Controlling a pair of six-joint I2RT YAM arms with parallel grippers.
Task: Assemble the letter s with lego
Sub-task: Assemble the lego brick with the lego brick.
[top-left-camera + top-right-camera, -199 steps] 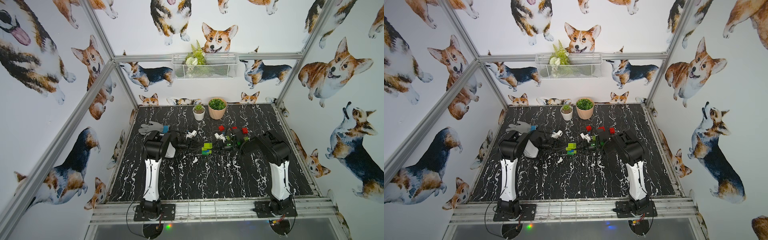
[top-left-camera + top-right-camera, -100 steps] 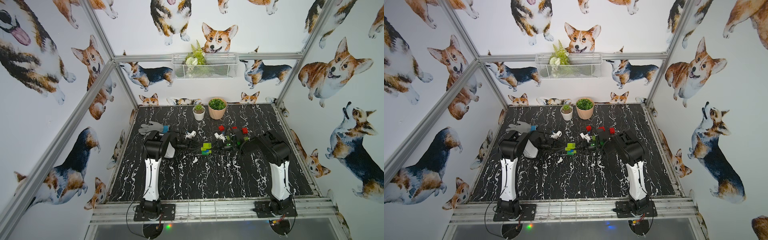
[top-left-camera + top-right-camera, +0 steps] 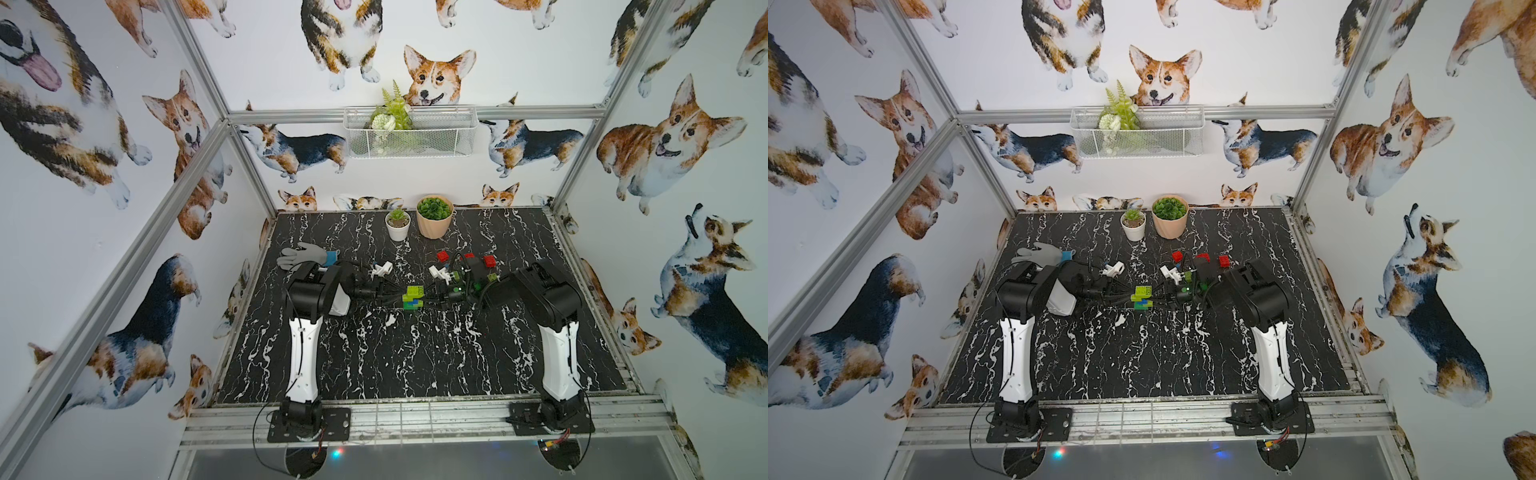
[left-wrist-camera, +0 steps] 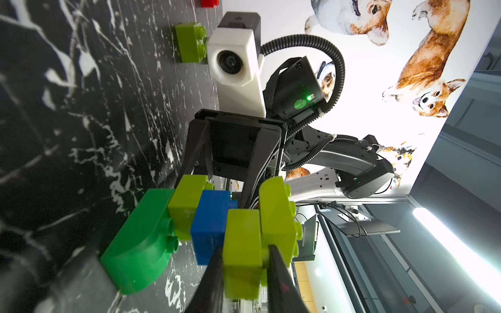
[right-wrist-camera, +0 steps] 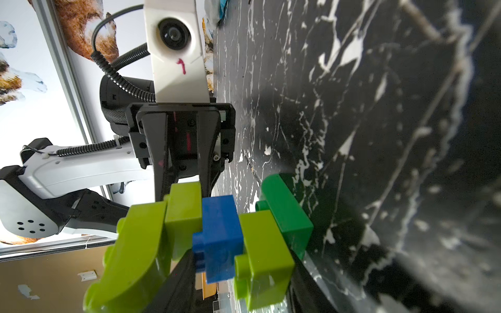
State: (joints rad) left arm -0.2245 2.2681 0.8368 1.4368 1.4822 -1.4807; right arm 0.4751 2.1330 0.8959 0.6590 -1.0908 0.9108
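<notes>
on the table (image 3: 395,353), lego stack (image 3: 413,297) stands upright, studs up

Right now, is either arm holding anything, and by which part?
Both hold the lego stack. The left gripper pinches the middle lime brick; the right gripper has its jaws around the blue brick and lowest lime brick under it.

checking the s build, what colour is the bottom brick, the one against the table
The bottom brick is dark green; the left wrist view shows it best.
</notes>
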